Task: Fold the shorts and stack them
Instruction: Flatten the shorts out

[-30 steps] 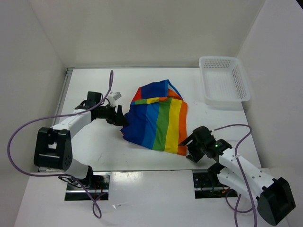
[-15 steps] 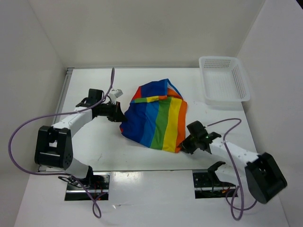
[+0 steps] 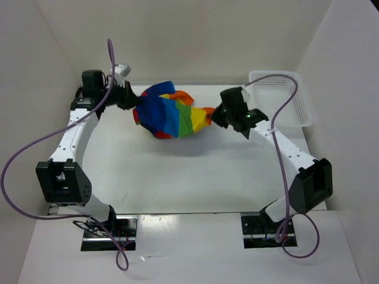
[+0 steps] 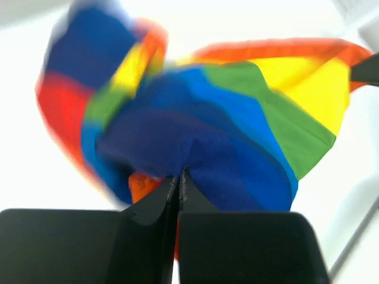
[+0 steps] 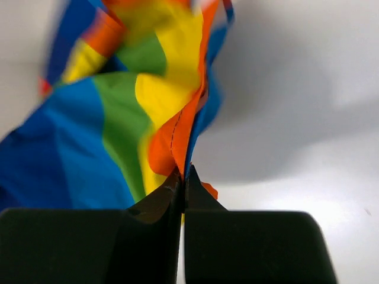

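Note:
The rainbow-striped shorts [image 3: 169, 112] hang bunched in the air above the far middle of the table, stretched between both arms. My left gripper [image 3: 135, 105] is shut on their dark blue edge [image 4: 195, 154] at the left. My right gripper [image 3: 214, 113] is shut on the orange edge [image 5: 177, 136] at the right. In both wrist views the jaws are pinched together on the cloth, which billows away blurred. The shorts' shadow falls on the table below them.
A white mesh basket [image 3: 281, 100] stands at the far right corner, just behind the right arm [image 3: 278, 145]. White walls close in the table's back and sides. Purple cables loop from both arms.
Both grippers have shut on opposite edges of the shorts and lifted them off the table toward the back. The cloth, spread flat a second ago, now hangs bunched between them.

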Tool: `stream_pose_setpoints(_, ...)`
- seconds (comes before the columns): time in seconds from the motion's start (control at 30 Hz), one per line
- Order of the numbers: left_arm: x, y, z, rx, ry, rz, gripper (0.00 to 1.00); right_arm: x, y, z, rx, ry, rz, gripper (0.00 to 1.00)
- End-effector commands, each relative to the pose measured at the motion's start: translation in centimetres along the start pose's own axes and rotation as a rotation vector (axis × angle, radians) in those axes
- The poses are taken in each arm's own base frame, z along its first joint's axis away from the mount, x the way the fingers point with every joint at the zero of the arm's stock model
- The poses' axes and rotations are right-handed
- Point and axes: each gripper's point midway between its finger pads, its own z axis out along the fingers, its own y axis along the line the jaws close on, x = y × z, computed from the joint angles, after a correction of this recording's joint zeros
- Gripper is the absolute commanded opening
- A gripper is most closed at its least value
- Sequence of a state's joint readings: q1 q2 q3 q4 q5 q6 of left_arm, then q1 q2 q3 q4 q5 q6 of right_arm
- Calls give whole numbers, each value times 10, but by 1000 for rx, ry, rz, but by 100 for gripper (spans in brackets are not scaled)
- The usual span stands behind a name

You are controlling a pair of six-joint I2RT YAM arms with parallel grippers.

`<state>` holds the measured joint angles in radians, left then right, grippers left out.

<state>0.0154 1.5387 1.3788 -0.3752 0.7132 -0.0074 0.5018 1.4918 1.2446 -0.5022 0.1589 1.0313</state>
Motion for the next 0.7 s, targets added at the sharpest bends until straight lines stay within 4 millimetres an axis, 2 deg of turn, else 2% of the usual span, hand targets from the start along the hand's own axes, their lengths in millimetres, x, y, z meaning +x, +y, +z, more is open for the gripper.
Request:
stream_pose_setpoints(0.0,-90,-17,-25,-7,-162,156,0,-67,24,-47,-35,-183,-55,0)
stream_pose_setpoints(0.03,-97,-20,-29,-7,-172,166,0,-81,20,-55,-38,-214,-44,0)
stream_pose_setpoints(0.07,-97,-25,-31,7,-166,161,0,-91,16,-71,-57,-247,-24,0)
stream_pose_setpoints(0.1,-92,-27,-34,30,-155,148,0,-86,-2,-68,-33,-226,-17,0)
stream_pose_setpoints(0.13,-81,-34,-36,56,-132,127,0,-94,-19,-70,-9,-239,10,0)
stream_pose_setpoints(0.17,-67,-38,-34,83,-105,100,0,-94,-29,-79,-13,-250,23,0)
stream_pose_setpoints(0.2,-50,-44,-32,128,-80,74,0,-78,-55,-67,29,-207,27,0)
stream_pose_setpoints(0.23,-8,-43,-30,139,-18,-1,3,-70,-69,-64,50,-188,32,0)
stream_pose_setpoints(0.27,15,-44,-29,142,16,-37,10,-63,-80,-66,56,-174,38,0)
stream_pose_setpoints(0.3,36,-43,-29,146,43,-77,28,-43,-107,-55,111,-127,50,0)
stream_pose_setpoints(0.33,52,-42,-34,135,57,-105,40,-31,-117,-51,123,-95,58,0)
stream_pose_setpoints(0.37,83,-42,-31,139,107,-162,63,-13,-137,-47,157,-58,75,0)
stream_pose_setpoints(0.4,93,-40,-33,133,123,-190,73,-6,-145,-46,171,-47,83,0)
stream_pose_setpoints(0.47,107,-40,-34,114,154,-218,84,8,-154,-46,172,-12,95,0)
stream_pose_setpoints(0.5,115,-38,-35,95,179,-240,86,13,-161,-46,184,-3,94,0)
stream_pose_setpoints(0.57,122,-29,-37,30,206,-248,87,11,-160,-45,175,-6,103,0)
stream_pose_setpoints(0.6,130,-26,-37,10,226,-261,84,4,-158,-47,169,-21,98,0)
stream_pose_setpoints(0.67,149,-20,-39,-37,272,-288,52,-7,-154,-46,168,-36,93,0)
